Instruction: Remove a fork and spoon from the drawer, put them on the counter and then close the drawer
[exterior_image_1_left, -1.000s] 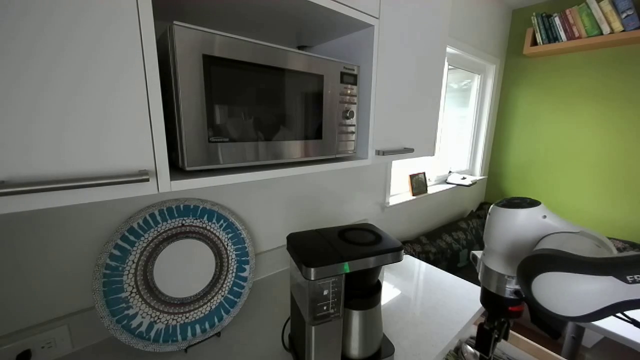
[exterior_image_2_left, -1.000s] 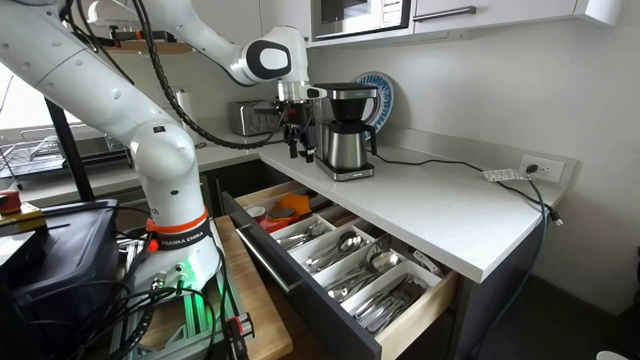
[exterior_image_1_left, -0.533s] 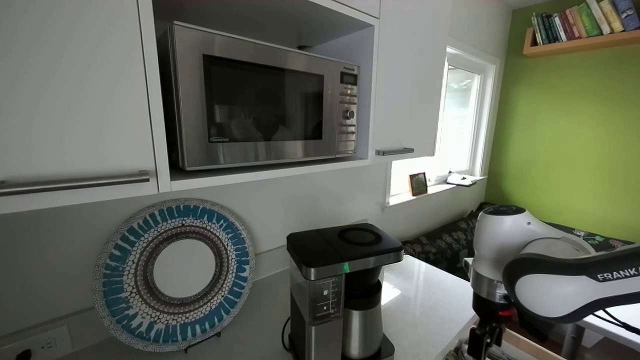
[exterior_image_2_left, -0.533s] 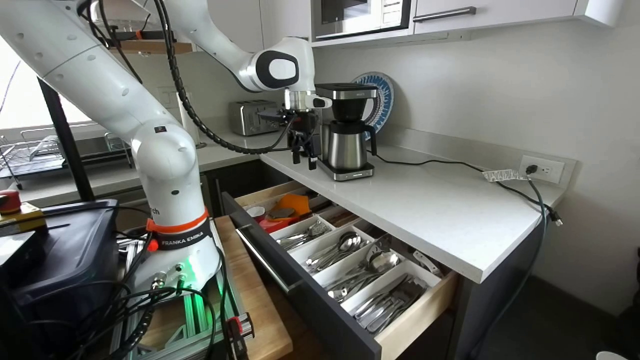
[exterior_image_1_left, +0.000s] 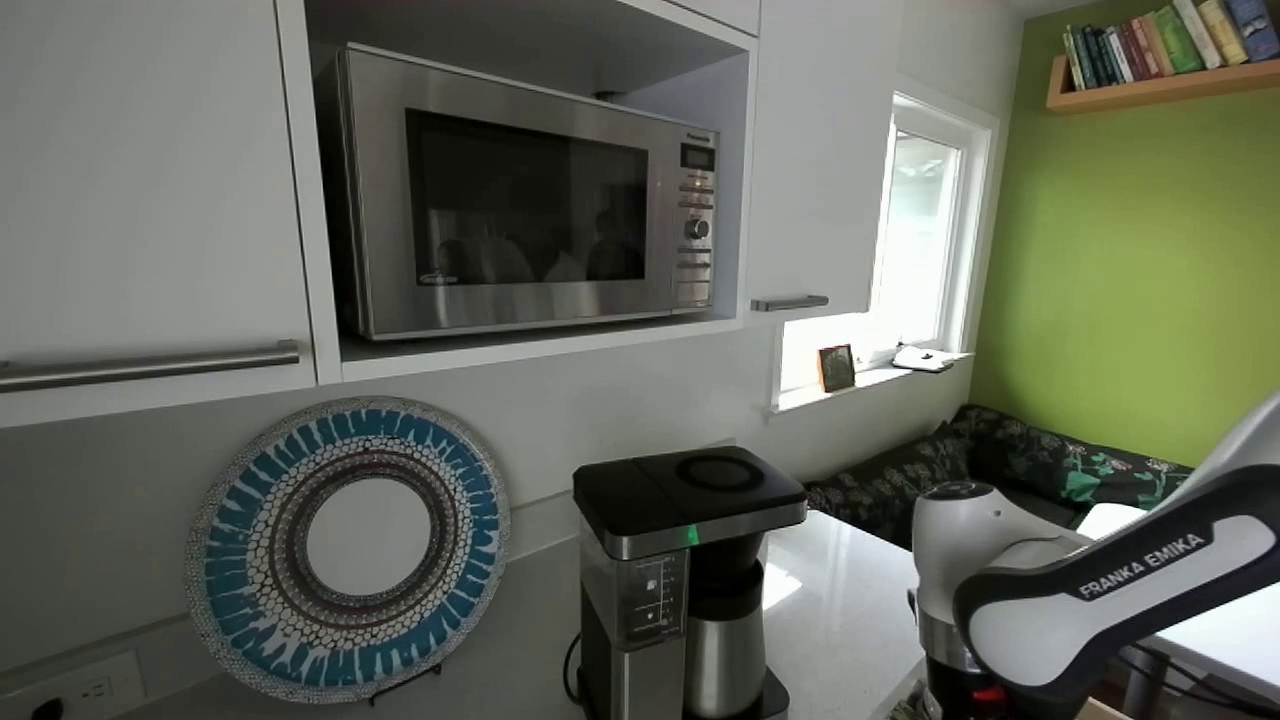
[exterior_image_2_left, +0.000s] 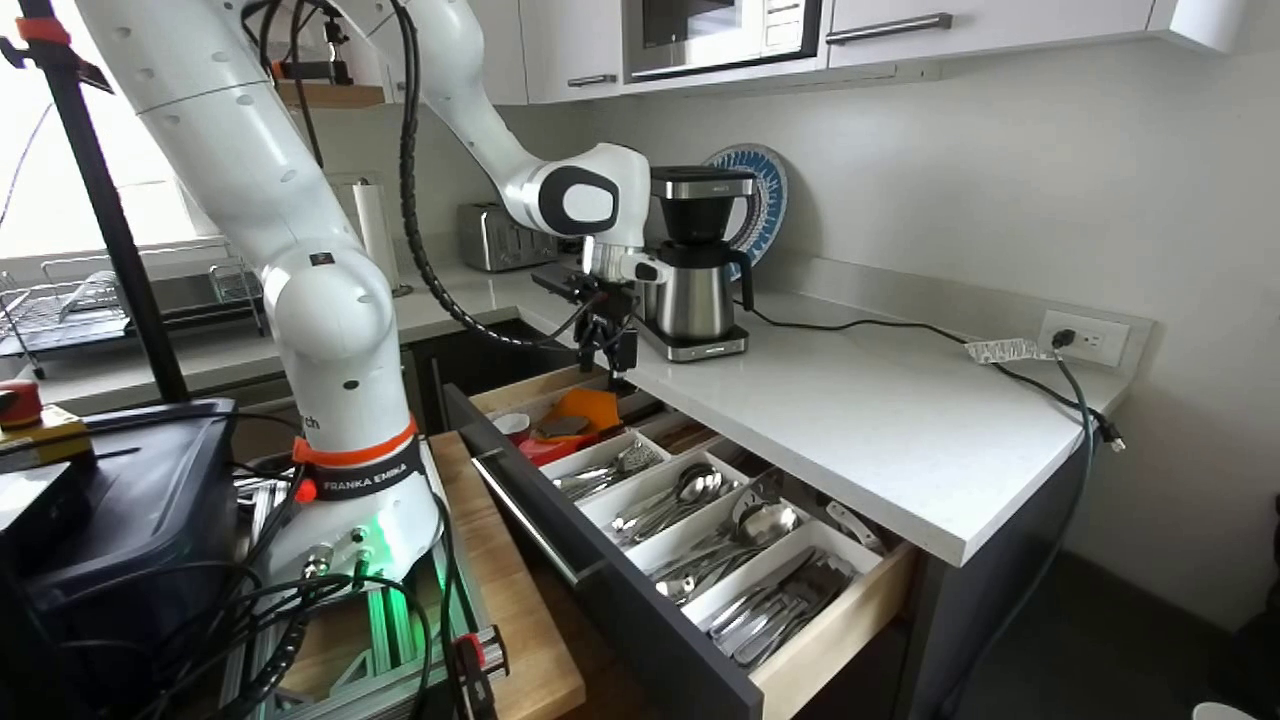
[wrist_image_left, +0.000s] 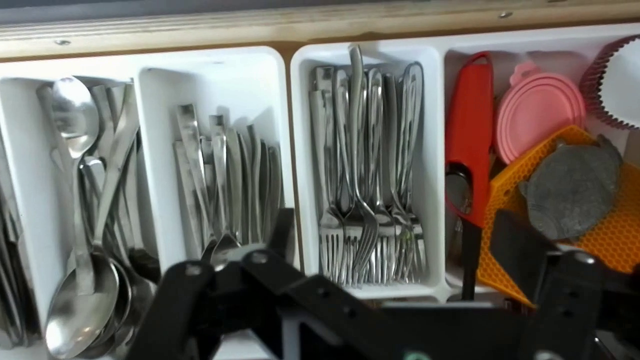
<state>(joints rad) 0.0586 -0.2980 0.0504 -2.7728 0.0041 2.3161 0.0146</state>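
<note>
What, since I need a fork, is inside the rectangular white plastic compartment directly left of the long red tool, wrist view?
Several slim, shiny silver metal forks, overlapping. What lies beneath them in the compartment is covered.

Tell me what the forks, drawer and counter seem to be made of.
Forks: polished metal, probably stainless steel, from their silvery glints.
Drawer: pale, smooth wood inside, perhaps plywood, judging by fine layered lines along its edge.
Counter: white, glossy where light catches it; stone or laminate, I can't tell.
</note>
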